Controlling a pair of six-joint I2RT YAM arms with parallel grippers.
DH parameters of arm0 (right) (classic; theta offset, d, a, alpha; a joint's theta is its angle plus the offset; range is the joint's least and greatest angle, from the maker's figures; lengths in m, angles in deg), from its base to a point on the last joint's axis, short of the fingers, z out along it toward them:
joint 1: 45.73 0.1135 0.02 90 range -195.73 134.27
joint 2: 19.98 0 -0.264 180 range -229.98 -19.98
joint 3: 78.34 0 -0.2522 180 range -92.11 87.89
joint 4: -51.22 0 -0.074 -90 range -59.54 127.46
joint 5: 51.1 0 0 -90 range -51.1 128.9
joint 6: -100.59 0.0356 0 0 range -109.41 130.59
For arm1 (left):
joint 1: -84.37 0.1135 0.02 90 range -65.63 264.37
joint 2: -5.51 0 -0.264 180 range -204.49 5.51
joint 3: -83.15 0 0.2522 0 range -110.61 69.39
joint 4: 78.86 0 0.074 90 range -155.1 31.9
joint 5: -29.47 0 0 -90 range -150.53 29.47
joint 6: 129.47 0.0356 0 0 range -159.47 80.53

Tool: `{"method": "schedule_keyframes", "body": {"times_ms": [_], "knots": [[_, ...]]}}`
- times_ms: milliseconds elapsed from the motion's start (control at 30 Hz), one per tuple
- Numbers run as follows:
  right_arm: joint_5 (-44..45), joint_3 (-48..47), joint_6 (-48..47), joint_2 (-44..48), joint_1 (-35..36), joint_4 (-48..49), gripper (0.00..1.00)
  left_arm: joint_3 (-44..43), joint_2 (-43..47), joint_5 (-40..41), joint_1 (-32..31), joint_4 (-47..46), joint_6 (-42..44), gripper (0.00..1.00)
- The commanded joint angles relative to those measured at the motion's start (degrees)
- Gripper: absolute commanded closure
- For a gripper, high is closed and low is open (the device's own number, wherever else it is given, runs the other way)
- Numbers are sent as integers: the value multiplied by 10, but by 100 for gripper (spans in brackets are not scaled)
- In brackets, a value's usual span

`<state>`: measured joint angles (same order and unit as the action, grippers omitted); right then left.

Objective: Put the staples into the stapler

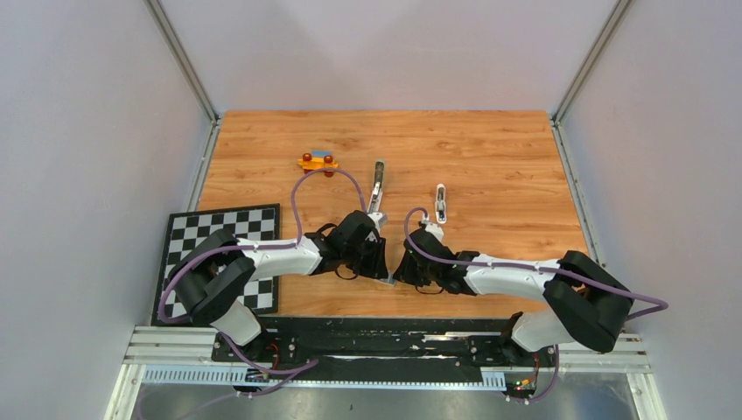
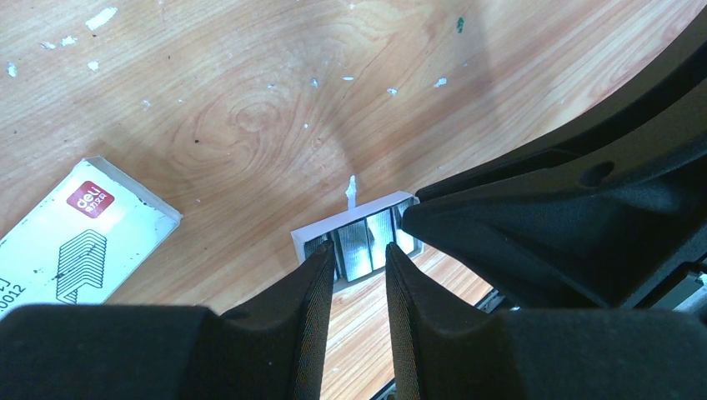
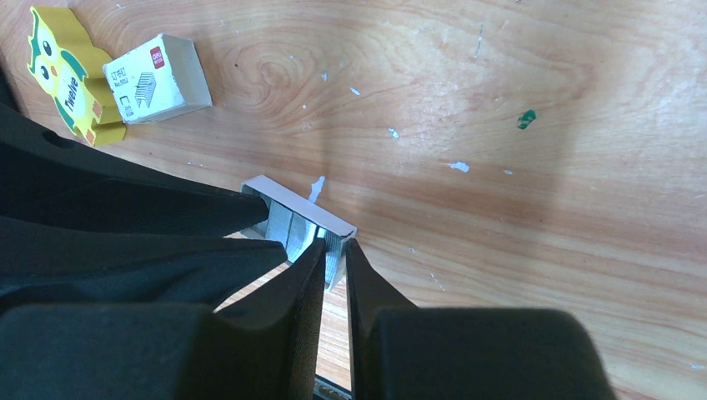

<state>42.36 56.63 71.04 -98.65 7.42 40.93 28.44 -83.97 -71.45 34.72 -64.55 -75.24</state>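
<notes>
Left gripper [image 2: 357, 265] near the table's [image 1: 490, 157] front centre, fingers part open over a small white tray [image 2: 354, 218], staples [image 2: 360, 246] packed inside, long axis running across between both grippers, right gripper [image 3: 333, 248] fingers nearly together, pinching the staples at the tray's right end.

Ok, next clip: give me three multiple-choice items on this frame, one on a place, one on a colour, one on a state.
1. Where do the staples lie?
A. in the open white tray
B. on the checkerboard
C. in a bowl

2. The label patch on the staple box is:
A. blue
B. red
C. green

3. The right gripper has its fingers:
A. spread wide
B. around the owl toy
C. nearly together at the staples

Key:
1. A: both wrist views show the silver strips inside the tray.
2. B: the red patch shows in both wrist views.
3. C: only a narrow slit separates the fingers.
</notes>
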Motion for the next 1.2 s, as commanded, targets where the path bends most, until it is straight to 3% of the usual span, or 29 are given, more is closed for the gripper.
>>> {"method": "schedule_keyframes", "body": {"times_ms": [0,667,1167], "knots": [[-3,-1,-8,-22,8,-19,83,-9,-11,7,-4,15,8,68],[1,-2,-11,-24,8,-23,83,-11,62,-52,-4,-21,-28,69],[1,-2,-11,-25,8,-19,83,-25,45,33,-5,67,14,70]]}}
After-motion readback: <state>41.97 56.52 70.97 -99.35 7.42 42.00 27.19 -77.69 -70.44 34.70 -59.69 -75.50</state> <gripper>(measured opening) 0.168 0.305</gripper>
